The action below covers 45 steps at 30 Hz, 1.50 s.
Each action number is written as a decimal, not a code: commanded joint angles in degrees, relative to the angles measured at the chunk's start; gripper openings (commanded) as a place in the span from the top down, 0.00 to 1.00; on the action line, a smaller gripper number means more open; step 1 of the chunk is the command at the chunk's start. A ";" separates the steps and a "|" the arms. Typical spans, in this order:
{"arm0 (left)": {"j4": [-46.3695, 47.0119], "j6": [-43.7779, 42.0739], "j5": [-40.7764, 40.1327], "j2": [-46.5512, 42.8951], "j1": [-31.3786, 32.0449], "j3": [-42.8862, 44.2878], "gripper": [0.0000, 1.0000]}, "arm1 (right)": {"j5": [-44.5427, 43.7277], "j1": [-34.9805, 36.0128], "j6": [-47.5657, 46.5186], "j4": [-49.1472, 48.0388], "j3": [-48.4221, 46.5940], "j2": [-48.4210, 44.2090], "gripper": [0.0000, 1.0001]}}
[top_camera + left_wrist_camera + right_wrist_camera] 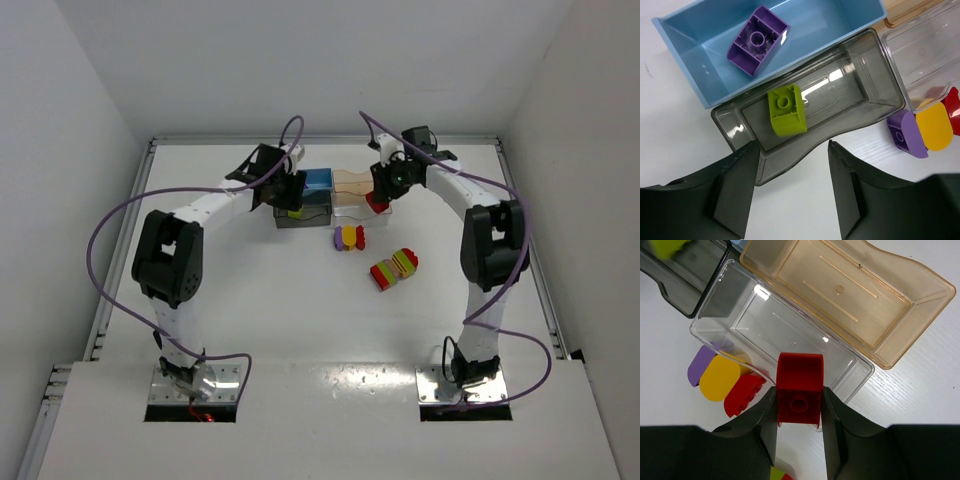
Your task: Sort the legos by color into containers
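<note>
While my right gripper [799, 401] is clamped on a red brick [800, 371] at the edge of the clear bin [765, 315], my left gripper [792, 150] hangs with jaws apart and empty over the dark grey bin [875, 75], where a lime brick [786, 110] lies. A purple brick [758, 40] sits in the blue bin [690, 50]; a purple-yellow-red clump [720, 377] lies just outside the clear bin.

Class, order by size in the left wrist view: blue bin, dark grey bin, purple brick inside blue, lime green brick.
Blue plastic bin and dark grey plastic bin: alike, unranked.
Purple plastic brick.
Lime green plastic brick.
</note>
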State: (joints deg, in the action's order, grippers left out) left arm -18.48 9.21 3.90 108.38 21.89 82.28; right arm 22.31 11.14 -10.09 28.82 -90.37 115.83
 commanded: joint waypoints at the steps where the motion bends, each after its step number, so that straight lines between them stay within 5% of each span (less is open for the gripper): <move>1: 0.55 0.46 -1.00 0.52 0.79 2.09 0.37 | -0.86 0.64 -0.37 -1.22 -2.71 0.27 0.72; 5: 1.07 0.46 2.93 -2.89 1.31 1.05 0.34 | -0.86 1.26 0.94 -1.22 -3.24 -1.74 0.53; 11: 6.17 -0.24 10.06 -10.36 3.24 -5.36 0.33 | 0.37 1.26 2.53 -1.22 0.00 -8.60 0.44; 18: 7.23 -6.57 23.08 -15.74 8.41 -12.21 0.33 | -2.00 -2.52 3.85 -1.22 5.80 -20.43 0.44; 24: 9.51 0.24 14.75 -16.97 15.71 -16.36 0.33 | -5.69 -6.91 4.90 0.98 16.09 -30.13 0.37; 28: 10.04 10.54 -4.13 -15.65 20.46 -15.75 0.33 | -5.17 -8.76 6.22 1.86 23.38 -35.66 0.34; 34: 3.91 23.03 -19.43 -7.85 24.68 -8.65 0.33 | -4.03 -11.22 7.63 2.38 26.82 -39.37 0.32; 39: 1.35 27.52 -24.72 -2.84 27.50 -2.23 0.00 | -2.80 -12.54 8.15 2.38 26.82 -39.89 0.24; 45: 0.81 28.05 -25.96 1.92 28.12 0.94 0.00 | -2.27 -13.60 8.68 3.00 26.82 -39.89 0.20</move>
State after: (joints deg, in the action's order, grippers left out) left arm -16.84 34.96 -18.81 108.71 49.58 80.16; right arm 18.70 -2.09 -2.66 32.27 -63.22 77.30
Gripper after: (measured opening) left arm 1.000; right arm 0.798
